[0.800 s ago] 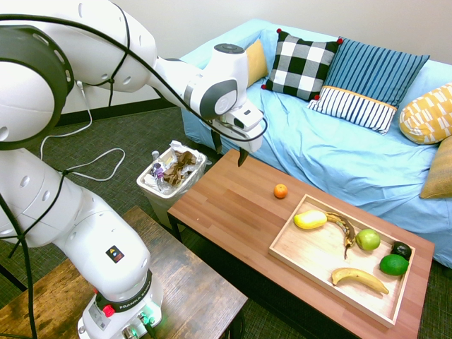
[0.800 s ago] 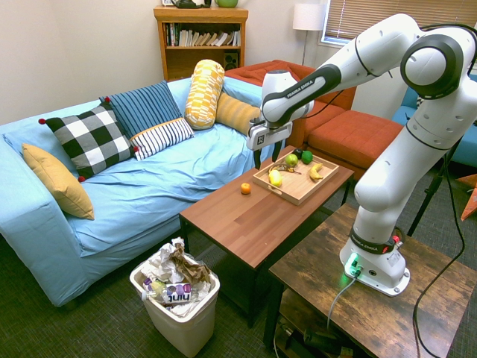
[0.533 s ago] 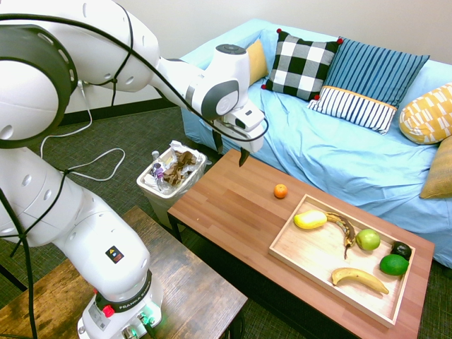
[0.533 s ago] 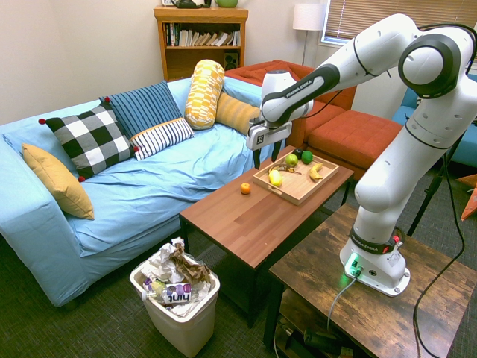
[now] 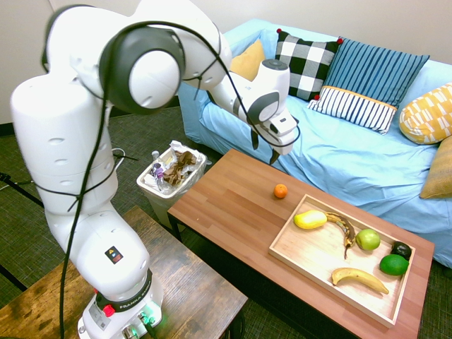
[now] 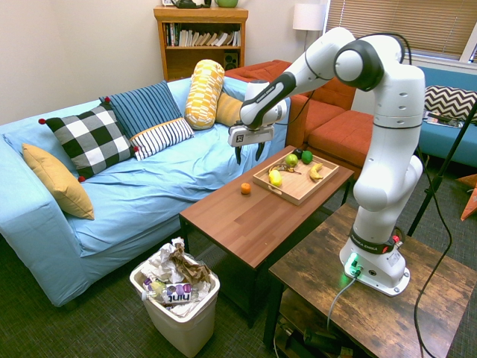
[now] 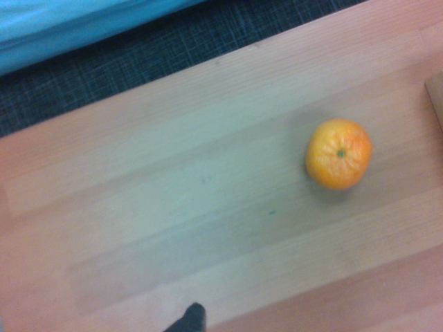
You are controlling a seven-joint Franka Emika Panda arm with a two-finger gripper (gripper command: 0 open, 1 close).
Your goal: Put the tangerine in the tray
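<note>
Matt, dimpled tangerine on a smooth reddish wood-grain surface; pale, unvarnished-looking wooden tray.

The small orange tangerine sits on the table just outside the pale wooden tray.

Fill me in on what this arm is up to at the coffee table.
The white arm's gripper hangs open and empty in the air above the table, a little way from the tangerine. The tangerine sits alone on the bare wooden table, just outside the pale wooden tray. The tray already holds bananas, a green apple, a lime and a yellow fruit. Nothing has been picked up yet.
</note>
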